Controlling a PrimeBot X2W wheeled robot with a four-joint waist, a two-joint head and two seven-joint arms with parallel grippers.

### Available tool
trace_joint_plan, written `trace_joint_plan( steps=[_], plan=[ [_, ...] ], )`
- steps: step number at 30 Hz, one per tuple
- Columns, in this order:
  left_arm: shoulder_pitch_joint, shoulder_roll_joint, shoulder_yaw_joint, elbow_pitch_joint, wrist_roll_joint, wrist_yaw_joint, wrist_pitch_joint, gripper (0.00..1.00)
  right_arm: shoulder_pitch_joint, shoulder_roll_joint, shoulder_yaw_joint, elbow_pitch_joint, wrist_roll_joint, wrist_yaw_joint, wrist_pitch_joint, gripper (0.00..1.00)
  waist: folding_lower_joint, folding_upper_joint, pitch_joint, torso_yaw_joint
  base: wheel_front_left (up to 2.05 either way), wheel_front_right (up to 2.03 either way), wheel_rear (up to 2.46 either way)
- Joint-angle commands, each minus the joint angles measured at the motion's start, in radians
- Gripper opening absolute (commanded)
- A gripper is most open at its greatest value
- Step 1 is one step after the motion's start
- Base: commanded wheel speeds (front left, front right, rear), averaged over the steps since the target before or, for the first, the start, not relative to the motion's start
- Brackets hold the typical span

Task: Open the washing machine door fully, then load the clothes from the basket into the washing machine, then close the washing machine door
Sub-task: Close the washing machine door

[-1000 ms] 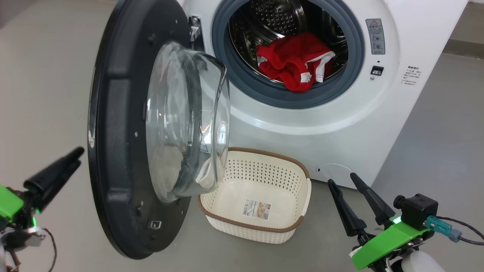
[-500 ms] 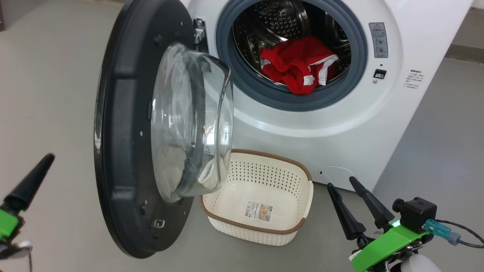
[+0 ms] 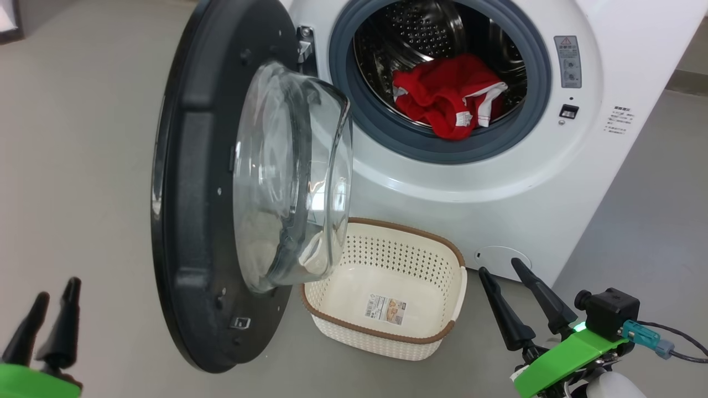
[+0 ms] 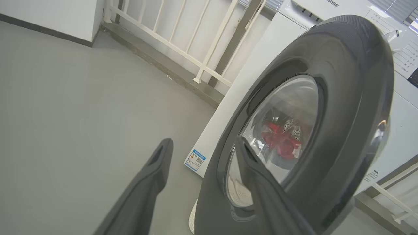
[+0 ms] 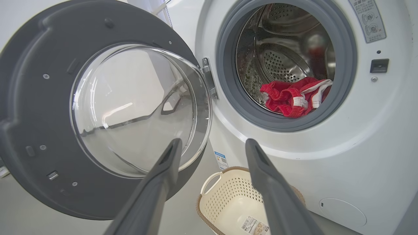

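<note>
The white washing machine (image 3: 498, 182) (image 5: 359, 147) (image 4: 254, 75) stands with its black door (image 3: 188, 221) (image 5: 29, 98) (image 4: 352, 98) swung out to the left, glass bowl facing the drum. The red and white clothes (image 3: 448, 102) (image 5: 294, 98) lie in the steel drum, and show through the door glass in the left wrist view (image 4: 281, 140). The cream basket (image 3: 387, 251) (image 5: 235, 195) sits on the floor below the opening, holding only its label sticker. My left gripper (image 3: 52, 290) (image 4: 204, 141) is open, left of the door's outer face. My right gripper (image 3: 499, 266) (image 5: 213, 142) is open beside the basket's right end.
Grey floor stretches left of the door and right of the machine. A white railing (image 4: 202, 49) runs along the wall behind the machine. A blue label sticker (image 4: 195, 160) (image 5: 222, 160) sits low on the machine's front. A cable (image 3: 675, 342) trails from my right wrist.
My left gripper has drawn back down and left from the door's rim and opened its fingers. The head camera has shifted slightly. The right gripper, door, clothes and basket have not moved.
</note>
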Motion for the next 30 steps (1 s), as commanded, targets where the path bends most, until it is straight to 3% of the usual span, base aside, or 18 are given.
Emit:
trace_joint_plan(
  steps=[1, 4, 10, 30],
  plan=[
    [-0.01, 0.041, 0.012, -0.023, 0.036, -0.01, -0.06, 1.0, -0.003, -0.007, 0.015, -0.026, 0.005, 0.002, -0.005, 1.0, 0.0, 0.0, 0.0, 0.005, 0.0, 0.0, 0.0],
    [0.026, 0.054, -0.027, -0.014, 0.105, -0.01, -0.15, 1.0, -0.004, -0.009, 0.015, -0.027, 0.004, 0.002, -0.005, 1.0, 0.0, 0.0, 0.0, 0.007, 0.0, 0.0, 0.0],
    [0.076, 0.009, -0.059, 0.029, 0.17, -0.01, -0.278, 1.0, 0.0, -0.01, 0.012, -0.028, 0.004, 0.002, -0.005, 1.0, 0.0, 0.0, -0.001, 0.009, 0.0, 0.0, 0.0],
    [0.106, -0.006, -0.138, 0.032, 0.389, 0.07, -0.444, 1.0, -0.005, -0.017, 0.025, -0.015, -0.005, 0.002, -0.005, 1.0, 0.0, 0.0, -0.001, 0.014, 0.0, 0.0, 0.0]
  ],
)
